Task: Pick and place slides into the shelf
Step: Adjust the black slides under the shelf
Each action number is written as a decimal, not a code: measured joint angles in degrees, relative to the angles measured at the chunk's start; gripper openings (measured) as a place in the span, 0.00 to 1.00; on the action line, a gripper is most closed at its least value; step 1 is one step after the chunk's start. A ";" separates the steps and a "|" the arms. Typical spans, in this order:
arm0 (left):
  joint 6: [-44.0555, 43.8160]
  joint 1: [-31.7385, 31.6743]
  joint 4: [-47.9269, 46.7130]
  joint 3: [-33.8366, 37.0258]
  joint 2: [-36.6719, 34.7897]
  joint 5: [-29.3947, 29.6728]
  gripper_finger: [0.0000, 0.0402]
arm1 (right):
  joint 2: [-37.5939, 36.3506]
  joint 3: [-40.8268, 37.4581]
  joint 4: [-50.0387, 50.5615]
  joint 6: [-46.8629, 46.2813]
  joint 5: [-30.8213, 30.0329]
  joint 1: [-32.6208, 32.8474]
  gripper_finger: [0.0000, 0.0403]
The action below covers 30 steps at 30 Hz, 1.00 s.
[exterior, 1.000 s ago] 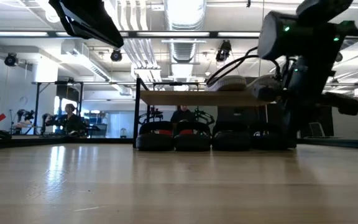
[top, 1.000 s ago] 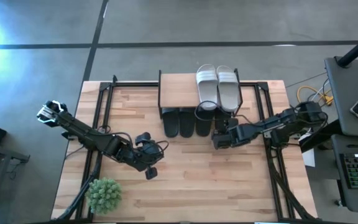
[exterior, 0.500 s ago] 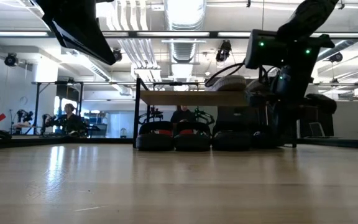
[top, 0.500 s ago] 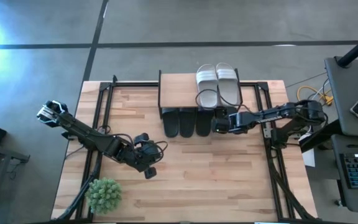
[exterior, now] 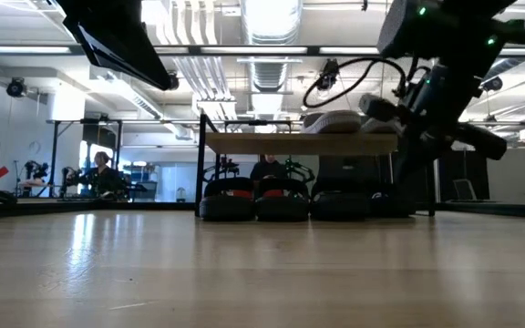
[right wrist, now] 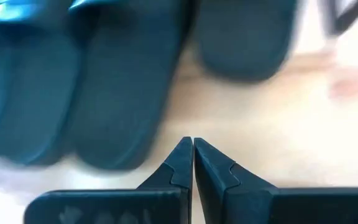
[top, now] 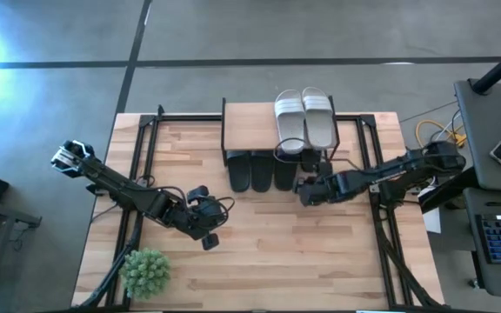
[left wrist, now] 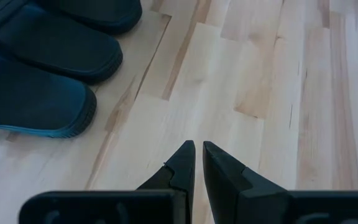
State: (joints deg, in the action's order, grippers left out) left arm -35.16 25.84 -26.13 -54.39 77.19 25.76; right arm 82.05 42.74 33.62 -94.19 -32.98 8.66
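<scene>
The shelf (top: 249, 122) stands at the table's far middle. Two light slides (top: 303, 116) lie side by side on its top board. Black slides (top: 260, 170) stand in a row under it, their near ends sticking out; they also show in the low view (exterior: 281, 202). My right gripper (top: 303, 192) is shut and empty, just near of the row's right end, and the black slides lie ahead of it in the right wrist view (right wrist: 123, 81). My left gripper (top: 209, 236) is shut and empty over bare table at the near left, with black slides (left wrist: 36, 68) off to one side.
A green bushy plant (top: 145, 271) stands at the table's near-left corner, close to my left arm. Black frame bars (top: 137, 174) run along the table's left and right sides. Bare wood lies between the two grippers and toward the near edge.
My right gripper went toward the shelf's lower tier, up to the right end of the black row, then drew back toward the table's near edge and rose a little. My left arm has sunk a little.
</scene>
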 joint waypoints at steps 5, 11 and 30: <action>1.27 -0.01 0.09 0.00 0.00 0.02 0.04 | 5.10 1.10 -11.03 0.13 0.36 3.76 0.02; 1.55 0.00 0.09 0.16 0.00 0.00 0.04 | 14.57 7.13 -12.03 1.83 1.92 3.54 0.02; 1.48 -0.02 -0.29 0.42 0.00 0.02 0.04 | 21.59 13.06 -8.49 11.21 -1.55 -9.93 0.02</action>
State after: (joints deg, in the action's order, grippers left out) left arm -33.67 25.82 -26.42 -53.98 77.19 25.78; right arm 103.63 55.81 25.13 -82.98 -34.54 -1.27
